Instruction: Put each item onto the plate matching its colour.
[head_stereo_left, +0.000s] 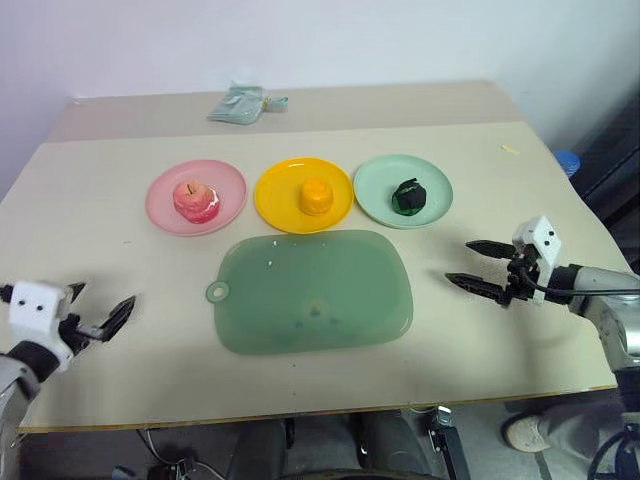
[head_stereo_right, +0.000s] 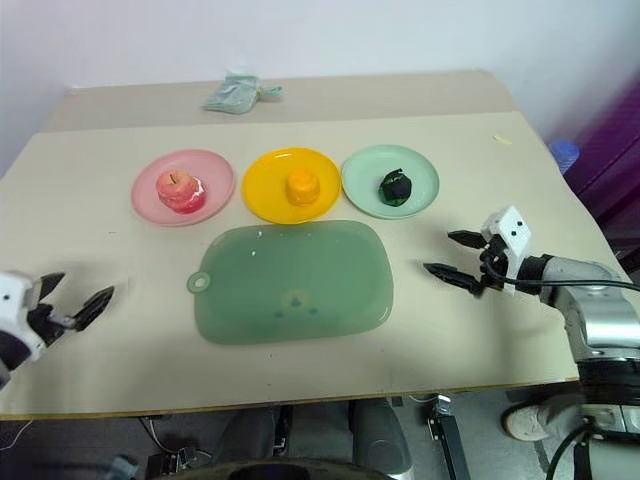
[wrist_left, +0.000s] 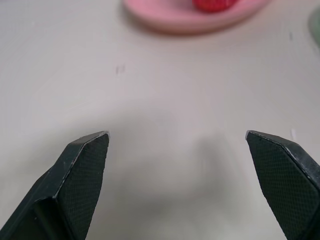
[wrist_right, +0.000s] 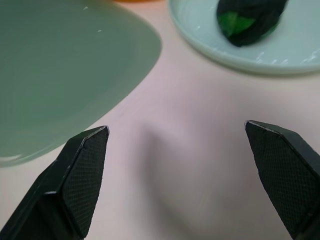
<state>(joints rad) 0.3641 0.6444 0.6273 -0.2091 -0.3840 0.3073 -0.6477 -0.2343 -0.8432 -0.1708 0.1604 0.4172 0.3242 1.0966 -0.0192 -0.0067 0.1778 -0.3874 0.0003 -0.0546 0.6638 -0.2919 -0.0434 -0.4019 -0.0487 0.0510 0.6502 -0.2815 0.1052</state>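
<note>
Right tool (head_stereo_left: 470, 264) near dark green piece (head_stereo_left: 408, 195)

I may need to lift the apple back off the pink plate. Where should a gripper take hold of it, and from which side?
Grip the apple across its round body, below the stem, coming from above. It sits upright near the middle of the shallow pink plate, so the rim probably blocks a low sideways approach, and the thin stem looks too slight to hold.

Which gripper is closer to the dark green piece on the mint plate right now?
Right. The right gripper hangs open beside the big tray, just short of the dark green piece on the mint plate. The left gripper is open across the table.
</note>
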